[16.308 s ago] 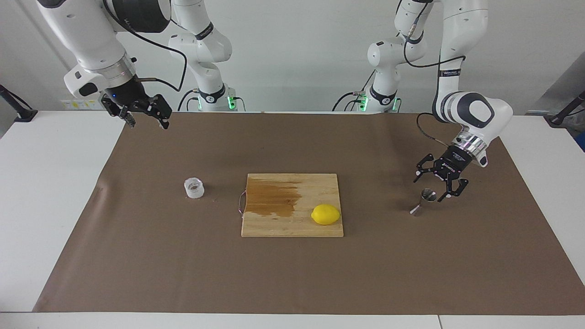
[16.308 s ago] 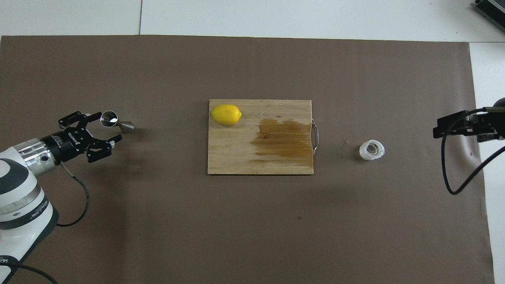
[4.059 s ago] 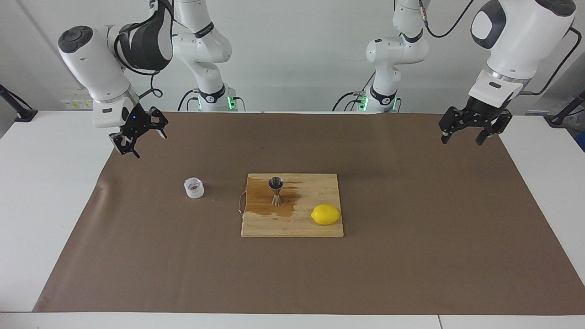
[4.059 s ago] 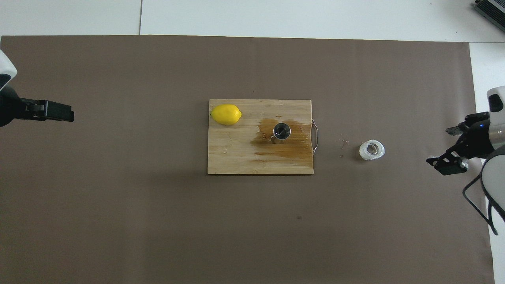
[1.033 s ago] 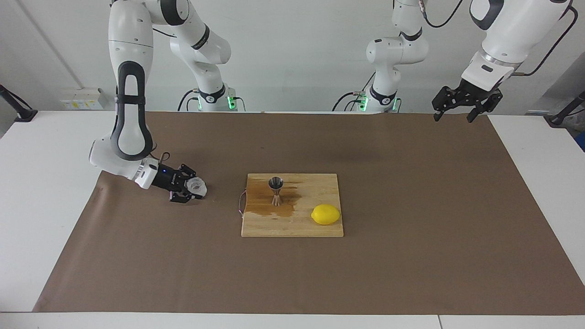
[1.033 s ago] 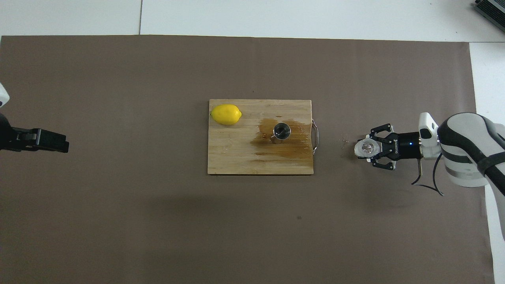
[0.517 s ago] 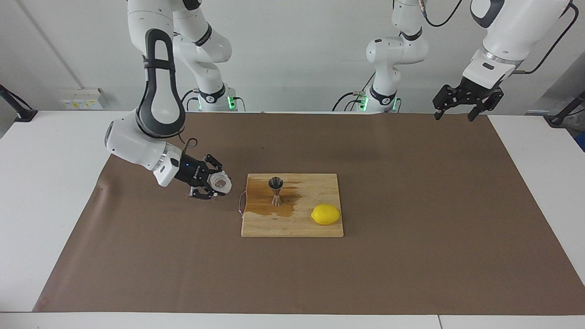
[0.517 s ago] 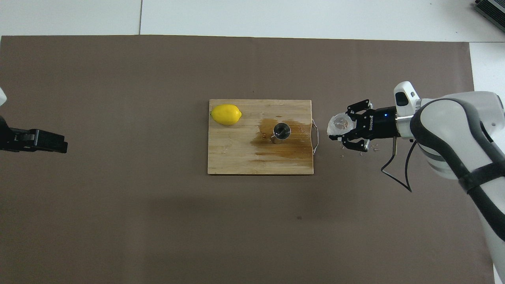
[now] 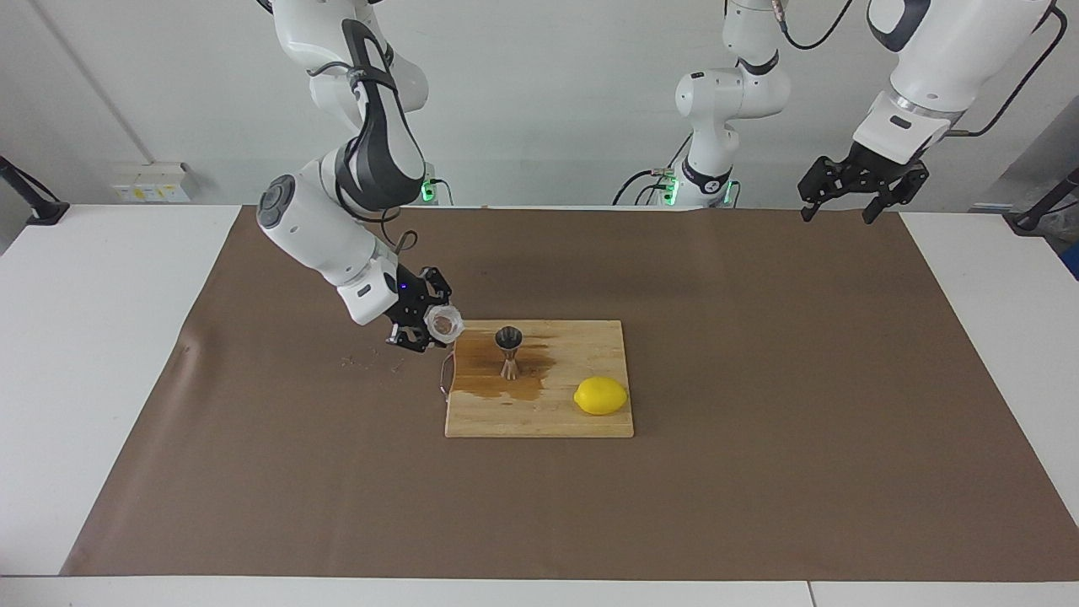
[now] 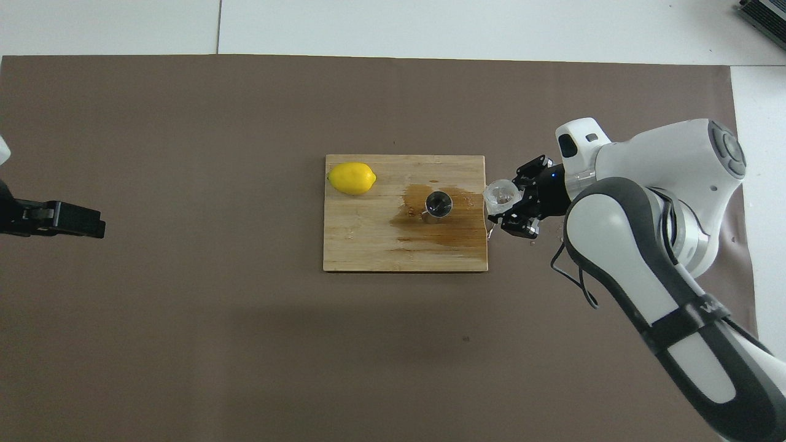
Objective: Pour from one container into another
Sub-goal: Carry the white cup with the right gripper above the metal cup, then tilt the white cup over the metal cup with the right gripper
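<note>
My right gripper [image 9: 432, 325] [image 10: 507, 207] is shut on the small clear ribbed cup [image 9: 444, 321] [image 10: 501, 193], which has brownish bits inside. It holds the cup in the air over the handle edge of the wooden cutting board [image 9: 539, 415] [image 10: 368, 242], its mouth tipped a little. The steel hourglass jigger [image 9: 509, 351] [image 10: 438, 204] stands upright on the board's wet stain, a short way from the cup. My left gripper [image 9: 839, 214] [image 10: 73, 220] hangs open and empty, high over the mat's edge at the left arm's end.
A yellow lemon [image 9: 601, 395] [image 10: 352, 178] lies on the board's corner farthest from the robots, toward the left arm's end. A brown mat [image 9: 759, 472] covers the table. A few brownish crumbs [image 9: 361, 361] lie on the mat where the cup stood.
My right gripper has lifted the cup off the mat and carried it toward the board, up to its handle edge. The left arm has moved up.
</note>
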`<state>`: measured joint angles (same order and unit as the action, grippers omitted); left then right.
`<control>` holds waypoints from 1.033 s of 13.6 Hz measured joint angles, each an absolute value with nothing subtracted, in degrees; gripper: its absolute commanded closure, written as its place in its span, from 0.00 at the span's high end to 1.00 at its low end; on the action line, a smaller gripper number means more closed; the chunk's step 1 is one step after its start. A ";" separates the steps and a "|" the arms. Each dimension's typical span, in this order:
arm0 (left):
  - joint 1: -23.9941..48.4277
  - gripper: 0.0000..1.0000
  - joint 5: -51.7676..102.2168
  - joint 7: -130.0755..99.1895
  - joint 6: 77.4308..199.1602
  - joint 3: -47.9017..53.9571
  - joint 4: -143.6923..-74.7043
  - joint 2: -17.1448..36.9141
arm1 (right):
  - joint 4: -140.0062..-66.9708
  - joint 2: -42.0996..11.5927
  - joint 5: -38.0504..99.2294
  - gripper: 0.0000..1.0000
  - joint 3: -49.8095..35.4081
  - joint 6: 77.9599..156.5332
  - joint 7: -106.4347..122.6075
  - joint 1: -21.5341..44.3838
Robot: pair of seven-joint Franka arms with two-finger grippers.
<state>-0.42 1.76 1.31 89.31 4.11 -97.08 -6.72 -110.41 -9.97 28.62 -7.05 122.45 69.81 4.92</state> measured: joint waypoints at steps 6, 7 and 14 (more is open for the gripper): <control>-0.42 1.00 1.76 1.30 89.30 4.11 -97.08 -6.72 | -109.59 -9.95 17.47 0.29 -7.09 126.17 58.56 12.83; -0.42 1.00 1.76 1.30 89.30 4.11 -97.08 -6.72 | -109.58 -9.95 14.88 0.29 -7.09 126.22 57.22 13.61; -0.42 1.00 1.76 1.29 89.30 4.11 -97.08 -6.72 | -109.57 -9.95 5.24 0.30 -6.96 125.23 50.50 15.04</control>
<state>-0.42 1.76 1.29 89.30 4.11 -97.08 -6.72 -109.57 -9.95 5.24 -6.96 125.23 50.50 15.04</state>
